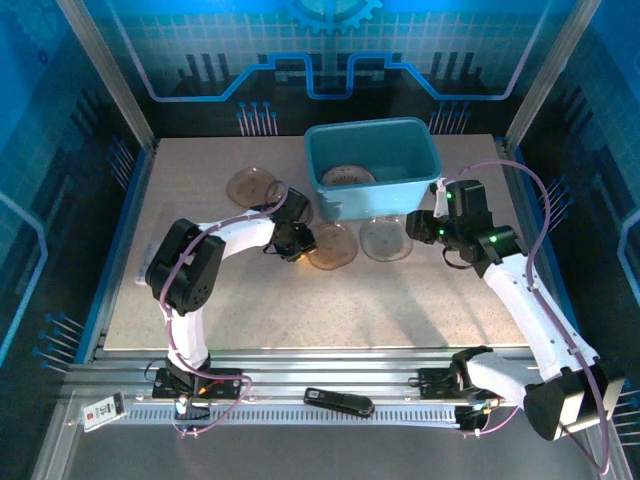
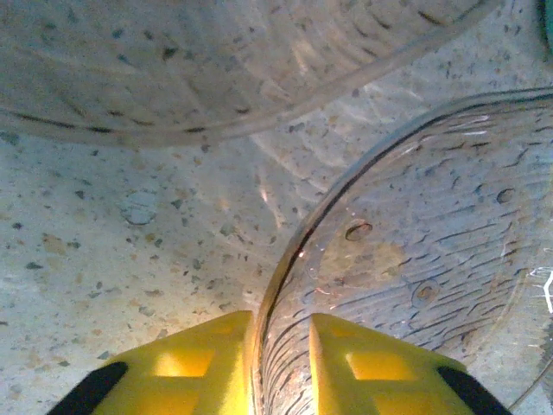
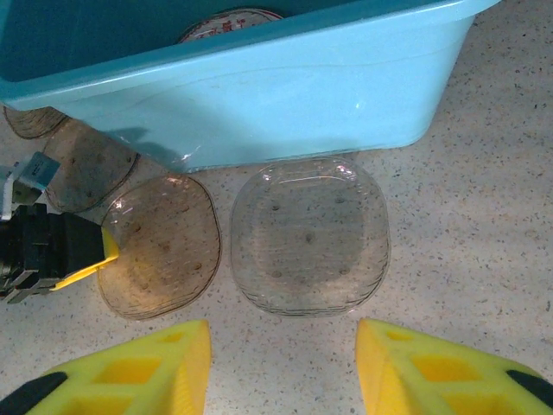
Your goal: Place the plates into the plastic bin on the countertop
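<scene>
Left wrist view crops most of what it holds: a smoky-brown plate (image 2: 432, 259) runs off the right edge, and a second plate (image 2: 216, 60) is cut to an arc of rim along the top. From the top external camera, the left arm's cable crosses the edge of another brown plate (image 1: 250, 186). A red-rimmed plate (image 1: 348, 177) lies partly hidden behind the near wall of the plastic bin (image 1: 372, 165).

The countertop (image 1: 380, 310) is beige and speckled, edged in blue. It sits inside an aluminium frame with blue-lit, circuit-patterned walls. The bin stands at the far middle.

The left pincer (image 2: 281, 367) has its yellow fingers (image 2: 199, 367) set close together, straddling the smoky-brown plate's rim; whether they press it I cannot tell. The right pincer (image 3: 283, 363) stands apart, holding nothing. A clearer plate (image 3: 309, 235) lies flat on the countertop just ahead of its gap, close beside the bin's near wall.
</scene>
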